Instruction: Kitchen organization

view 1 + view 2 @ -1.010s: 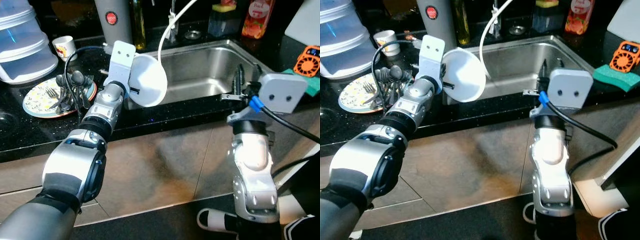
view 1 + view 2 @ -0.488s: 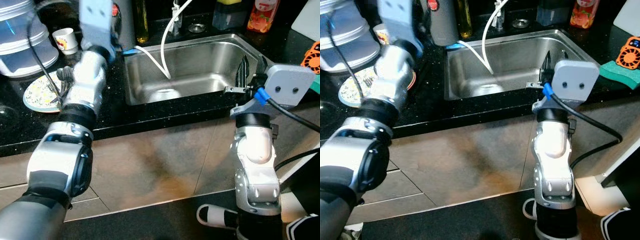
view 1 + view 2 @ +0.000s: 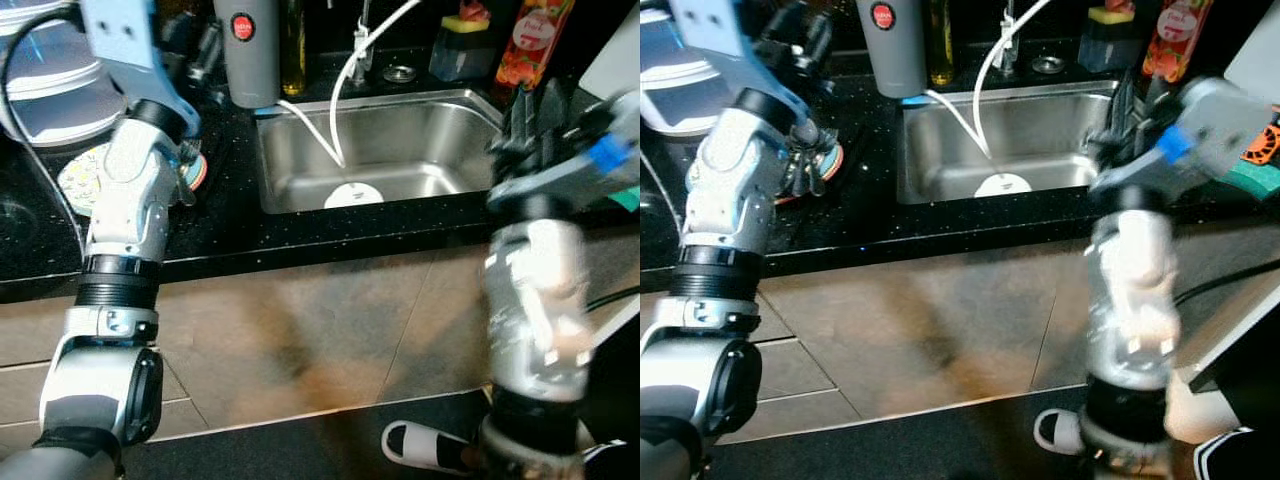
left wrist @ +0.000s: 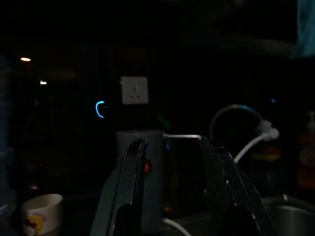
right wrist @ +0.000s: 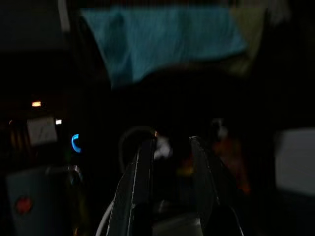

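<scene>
A white bowl (image 3: 352, 195) lies on the bottom of the steel sink (image 3: 440, 120), free of both grippers. My left gripper (image 4: 172, 143) is raised over the black counter to the left of the sink. It is open with nothing between its fingers and points at the grey canister (image 3: 250, 50). Below that arm, a patterned plate (image 3: 82, 178) with dark cutlery sits on the counter, partly hidden by it. My right gripper (image 5: 171, 141) hovers at the sink's right rim, blurred by motion, open and holding nothing.
A white hose (image 3: 340, 110) hangs into the sink. Behind it stand an oil bottle (image 3: 293, 50), a sponge holder (image 3: 455, 45) and a red bottle (image 3: 540, 40). Clear stacked containers (image 3: 50, 80) and a small cup (image 4: 42, 214) are at the back left. A slippered foot (image 3: 420, 445) is on the floor.
The left gripper let go of the white bowl, which now lies in the sink, and the arm swung up and left over the counter. The right arm rose and is blurred.
</scene>
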Robot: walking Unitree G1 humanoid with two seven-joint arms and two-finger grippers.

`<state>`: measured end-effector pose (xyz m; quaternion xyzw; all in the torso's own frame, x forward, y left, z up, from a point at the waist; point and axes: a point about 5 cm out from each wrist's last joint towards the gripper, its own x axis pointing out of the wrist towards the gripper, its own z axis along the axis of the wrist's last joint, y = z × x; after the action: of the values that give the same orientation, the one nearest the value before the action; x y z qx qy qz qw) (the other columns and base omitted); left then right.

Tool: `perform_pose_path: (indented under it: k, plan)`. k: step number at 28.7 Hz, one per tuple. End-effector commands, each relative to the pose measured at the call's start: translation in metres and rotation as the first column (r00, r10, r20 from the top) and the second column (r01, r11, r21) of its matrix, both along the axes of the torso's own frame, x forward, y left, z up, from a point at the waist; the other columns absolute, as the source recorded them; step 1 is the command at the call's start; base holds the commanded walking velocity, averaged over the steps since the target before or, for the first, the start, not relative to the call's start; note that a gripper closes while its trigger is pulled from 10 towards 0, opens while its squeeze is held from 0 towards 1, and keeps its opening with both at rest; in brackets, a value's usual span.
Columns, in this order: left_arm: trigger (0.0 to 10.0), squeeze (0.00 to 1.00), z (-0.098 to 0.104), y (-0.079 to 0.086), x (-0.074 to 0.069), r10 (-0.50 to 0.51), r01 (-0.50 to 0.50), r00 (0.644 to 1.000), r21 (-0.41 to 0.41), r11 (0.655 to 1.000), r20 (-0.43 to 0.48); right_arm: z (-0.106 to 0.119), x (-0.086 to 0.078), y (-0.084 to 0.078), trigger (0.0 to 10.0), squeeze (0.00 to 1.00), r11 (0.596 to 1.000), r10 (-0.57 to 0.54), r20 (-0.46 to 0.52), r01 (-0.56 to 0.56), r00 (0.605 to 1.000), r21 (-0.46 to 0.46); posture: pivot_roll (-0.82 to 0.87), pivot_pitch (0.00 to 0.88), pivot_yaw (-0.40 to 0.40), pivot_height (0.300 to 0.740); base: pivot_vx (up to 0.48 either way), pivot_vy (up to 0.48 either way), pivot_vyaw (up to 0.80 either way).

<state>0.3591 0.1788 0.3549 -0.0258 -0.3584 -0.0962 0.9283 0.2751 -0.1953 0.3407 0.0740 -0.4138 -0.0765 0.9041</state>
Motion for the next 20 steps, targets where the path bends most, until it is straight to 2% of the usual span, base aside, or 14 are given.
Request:
perform_pose_path:
  k: [1,9,10,11,14,15,19,20]
  plan:
    - [10.0,0.0,0.002,0.002,-0.003,-0.004,0.004,1.0,0.005,1.0,-0.011,0.006,-0.004,0.001,10.0,0.0,0.999,0.034,0.029,-0.034,0.999,-0.009,-0.01,0.0,-0.002,0.74,0.0,0.0,0.0]
    - [10.0,0.0,0.005,-0.002,-0.008,0.011,-0.011,1.0,0.031,0.999,0.021,0.012,-0.008,-0.01,10.0,0.0,0.999,-0.012,0.054,0.015,0.998,-0.05,-0.01,0.0,-0.001,0.74,0.0,0.0,0.0]
    - [10.0,0.0,0.007,-0.004,-0.01,0.032,-0.035,0.998,0.059,0.998,0.046,0.015,-0.011,-0.017,10.0,0.0,0.998,-0.036,0.064,0.04,0.997,-0.056,-0.01,0.0,0.004,0.74,0.0,0.0,0.0]
    - [10.0,0.0,0.007,-0.004,-0.01,0.032,-0.035,0.998,0.059,0.998,0.046,0.015,-0.011,-0.017,10.0,0.0,0.998,-0.036,0.064,0.04,0.997,-0.056,-0.01,0.0,0.004,0.74,0.0,0.0,0.0]
    - [10.0,0.0,0.011,-0.003,-0.013,0.057,-0.063,0.996,0.082,0.995,0.073,0.019,-0.014,-0.023,10.0,0.0,0.99,-0.084,0.083,0.092,0.993,-0.102,-0.01,0.0,0.004,0.74,0.0,0.0,0.0]
    - [10.0,0.0,0.016,-0.001,-0.015,0.092,-0.102,0.99,0.094,0.99,0.105,0.025,-0.018,-0.03,10.0,0.0,0.976,-0.135,0.109,0.151,0.985,-0.156,-0.01,0.0,0.011,0.74,0.0,0.0,0.0]
    - [10.0,0.0,0.024,0.006,-0.018,0.154,-0.172,0.976,0.112,0.979,0.155,0.036,-0.025,-0.047,10.0,0.0,0.954,-0.209,0.147,0.235,0.967,-0.186,-0.02,0.0,0.01,0.74,0.0,0.0,0.0]
    - [10.0,0.0,0.024,0.006,-0.018,0.154,-0.172,0.976,0.112,0.979,0.155,0.036,-0.025,-0.047,10.0,0.0,0.954,-0.209,0.147,0.235,0.967,-0.186,-0.02,0.0,0.01,0.74,0.0,0.0,0.0]
